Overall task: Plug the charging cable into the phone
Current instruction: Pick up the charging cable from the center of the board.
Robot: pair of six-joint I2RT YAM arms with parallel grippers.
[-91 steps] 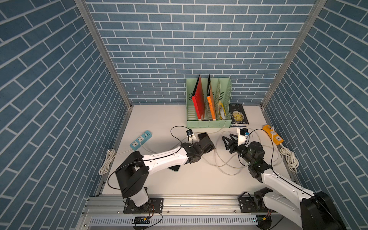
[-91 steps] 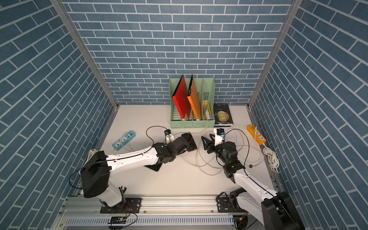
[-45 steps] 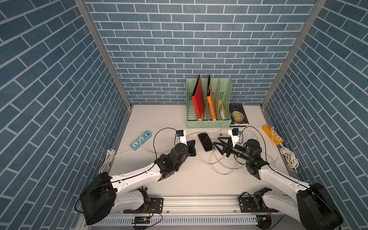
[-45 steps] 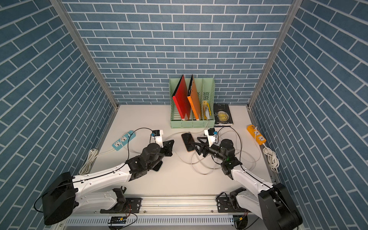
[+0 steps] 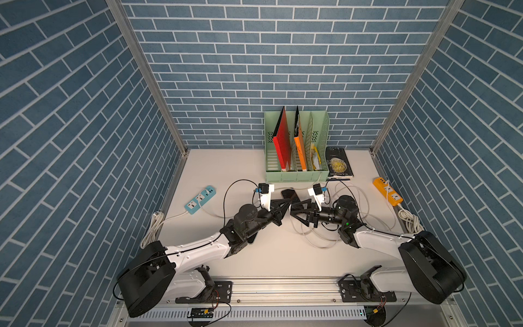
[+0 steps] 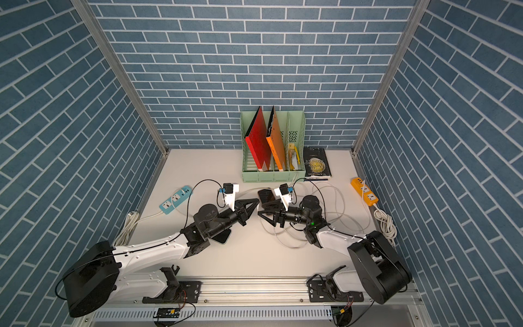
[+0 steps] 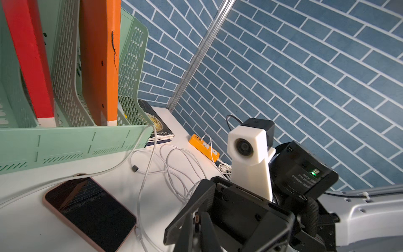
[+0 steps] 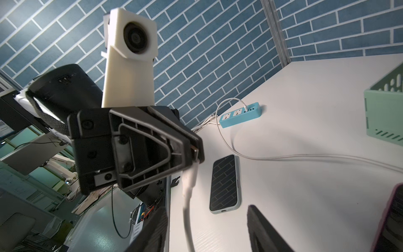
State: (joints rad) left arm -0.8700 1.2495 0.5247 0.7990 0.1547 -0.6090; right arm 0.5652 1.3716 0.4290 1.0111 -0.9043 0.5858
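Note:
My left gripper (image 5: 287, 202) (image 6: 256, 201) (image 7: 197, 220) is shut on the plug end of the white charging cable (image 8: 188, 196). The plug's metal tip (image 8: 194, 152) shows at the fingertips and the cord hangs down from them. My right gripper (image 5: 293, 211) (image 6: 260, 213) (image 8: 207, 233) faces it tip to tip and is open, with the hanging cord between its fingers, touching neither. A pink-cased phone (image 5: 289, 194) (image 7: 87, 209) lies screen up just behind both grippers. A pale blue-cased phone (image 8: 224, 183) (image 6: 222, 239) lies partly under my left arm.
A green file rack (image 5: 297, 175) with red and orange folders stands at the back, a dark book (image 5: 338, 164) beside it. A blue power strip (image 5: 200, 198) lies left, an orange one (image 5: 387, 191) right. Loose white cable loops (image 5: 311, 235) lie under my right arm.
The right gripper has moved left to meet the left gripper's tip. The left gripper drew back to the left, then came forward again, staying shut.

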